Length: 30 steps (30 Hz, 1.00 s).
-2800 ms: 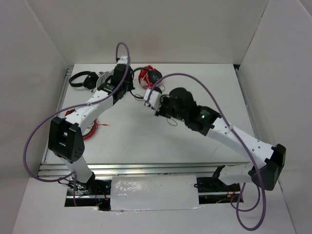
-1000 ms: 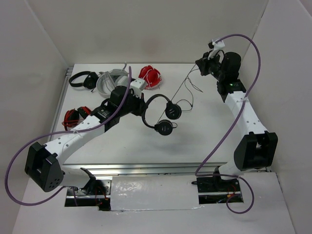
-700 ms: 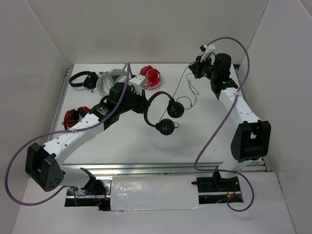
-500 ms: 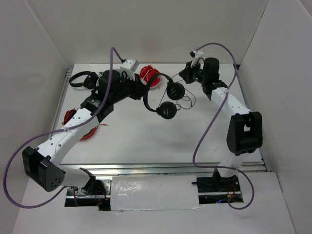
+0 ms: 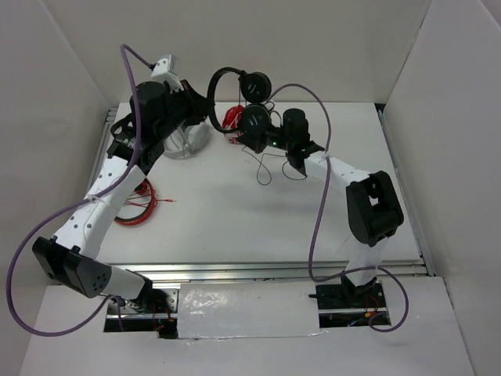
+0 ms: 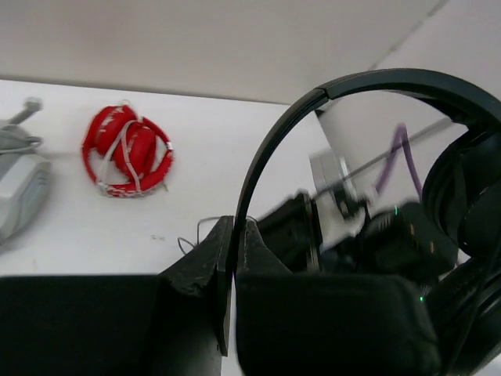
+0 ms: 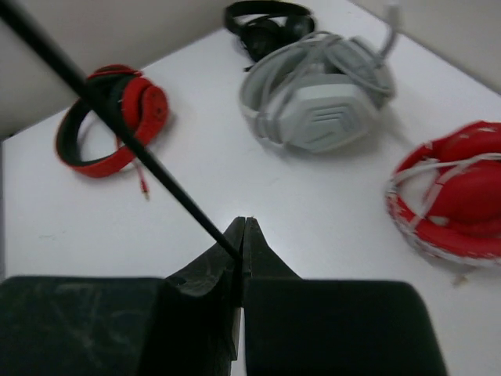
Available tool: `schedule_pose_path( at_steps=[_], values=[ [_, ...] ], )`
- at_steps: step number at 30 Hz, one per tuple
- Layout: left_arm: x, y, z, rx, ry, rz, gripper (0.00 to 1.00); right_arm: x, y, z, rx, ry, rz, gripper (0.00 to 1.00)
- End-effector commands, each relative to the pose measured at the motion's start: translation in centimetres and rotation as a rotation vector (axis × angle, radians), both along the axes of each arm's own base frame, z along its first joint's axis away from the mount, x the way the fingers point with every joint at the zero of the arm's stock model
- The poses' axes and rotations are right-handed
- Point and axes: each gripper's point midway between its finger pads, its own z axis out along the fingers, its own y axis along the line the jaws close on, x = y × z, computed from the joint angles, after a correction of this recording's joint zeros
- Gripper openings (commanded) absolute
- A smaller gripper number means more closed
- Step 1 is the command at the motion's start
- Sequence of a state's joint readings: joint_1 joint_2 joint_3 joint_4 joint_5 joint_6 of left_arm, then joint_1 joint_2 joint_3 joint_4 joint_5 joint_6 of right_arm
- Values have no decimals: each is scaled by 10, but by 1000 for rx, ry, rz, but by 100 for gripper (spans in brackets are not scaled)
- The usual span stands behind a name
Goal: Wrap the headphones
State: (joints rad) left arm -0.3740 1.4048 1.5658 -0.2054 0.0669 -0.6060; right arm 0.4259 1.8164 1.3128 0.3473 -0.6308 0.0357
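Left jaws are clamped tight on the thin black headband of the headphones (image 6: 274, 141), pinching it at the foot of its arc. Right jaws are pressed together too, nipping the long thin cable (image 7: 168, 188), which runs taut toward the upper left of the right wrist view. The headphones hang in the air at upper centre of the overhead frame, against the back wall. Their two round black earcups (image 5: 254, 82) sit one above the other, with loose cable looping down over the surface (image 5: 235, 227). Big change from half a second ago: the left arm has hoisted them up and back, and the right arm has swung in just under the earcups. Down on the surface lie a grey-white set (image 7: 317, 110) and a red pair (image 7: 458, 204).
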Motion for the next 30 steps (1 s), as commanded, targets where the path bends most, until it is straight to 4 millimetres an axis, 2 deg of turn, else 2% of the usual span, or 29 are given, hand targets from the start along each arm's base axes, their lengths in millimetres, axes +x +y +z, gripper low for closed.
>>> schedule_pose_path(
  at_steps=[1,2,3,4,6,10,11,12,13,14,15,16,17,18,19,20,21,22,23,24,25,26,28,29,30],
  values=[
    [-3,38,76,-157,-134,196,0,-42,30,-10,100,-21,126,0],
    [-2,42,75,-152,-129,221,0,-56,35,-6,128,-35,175,0],
    [1,51,73,-151,-124,273,0,-67,41,7,186,-65,209,0],
    [5,53,68,-149,-113,296,0,-81,42,-4,195,-44,237,1],
    [10,62,57,-143,-78,352,0,-100,44,10,257,-68,288,3],
    [28,85,29,-126,-23,518,0,-132,46,2,256,-45,314,0],
    [30,88,25,-117,-17,546,0,-140,45,11,255,-72,323,0],
    [33,93,17,-99,2,581,0,-147,46,7,235,-52,335,0],
    [40,98,6,-74,21,632,0,-157,46,15,233,-66,341,0],
    [42,99,1,-57,29,653,0,-160,46,8,195,-51,327,0],
    [43,101,-6,-33,46,675,0,-153,44,6,168,-46,255,0],
    [47,104,-16,-10,62,719,0,-157,45,19,157,-75,224,0],
    [48,106,-22,6,77,739,0,-153,41,6,81,-48,165,0],
    [48,107,-30,31,92,757,0,-148,38,5,49,-46,102,0],
    [50,105,-38,49,106,771,0,-130,30,11,23,-64,-27,0],
    [50,108,-42,67,110,797,0,-134,27,5,-40,-55,-62,0],
    [52,107,-51,109,114,797,0,-127,23,15,-58,-69,-120,0],
    [51,104,-55,127,117,804,0,-113,9,13,-127,-97,-224,0],
    [50,108,-56,154,114,841,0,-112,-1,3,-202,-75,-282,0],
    [50,108,-61,197,117,848,0,-105,-7,11,-232,-95,-335,0],
    [47,107,-64,226,123,854,0,-100,-16,8,-294,-115,-380,0],
    [45,109,-67,281,120,852,0,-88,-34,6,-373,-111,-497,0],
    [40,104,-69,312,108,852,0,-80,-55,1,-489,-122,-591,0],
    [38,104,-72,340,104,853,0,-73,-73,3,-540,-134,-692,0],
    [32,110,-76,379,104,884,0,-65,-77,5,-567,-143,-740,0]
  ],
)
